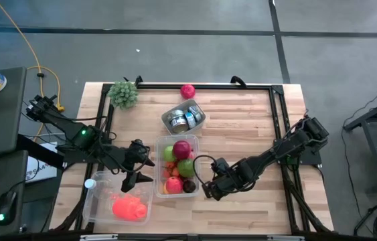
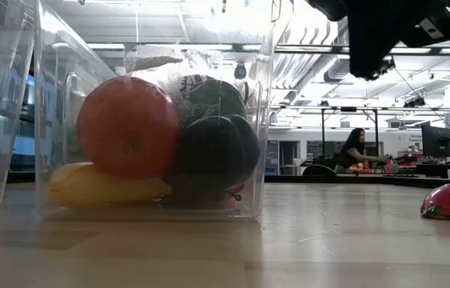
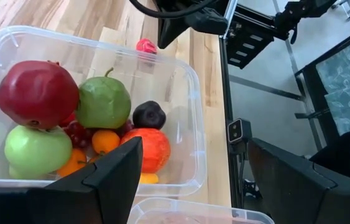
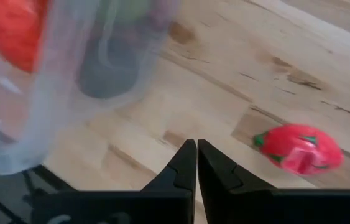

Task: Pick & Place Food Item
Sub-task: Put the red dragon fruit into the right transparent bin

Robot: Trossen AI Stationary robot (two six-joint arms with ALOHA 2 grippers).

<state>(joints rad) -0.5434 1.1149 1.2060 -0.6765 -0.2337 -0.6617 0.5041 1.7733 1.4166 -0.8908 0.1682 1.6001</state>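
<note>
Hovering left gripper [image 1: 136,167] spread, empty, fruit bin [image 1: 195,144] just beside; moving right gripper [image 1: 209,189] pressed together beside same bin.

Clear bin [image 1: 163,148] heaped with fruit, second bin [image 1: 93,207] holding one reddish, perhaps pepper-like item [image 1: 129,209]

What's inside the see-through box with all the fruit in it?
The clear box holds a dark red pomegranate, two green fruits, an orange, a dark plum and more. Whatever lies underneath them is covered.
</note>
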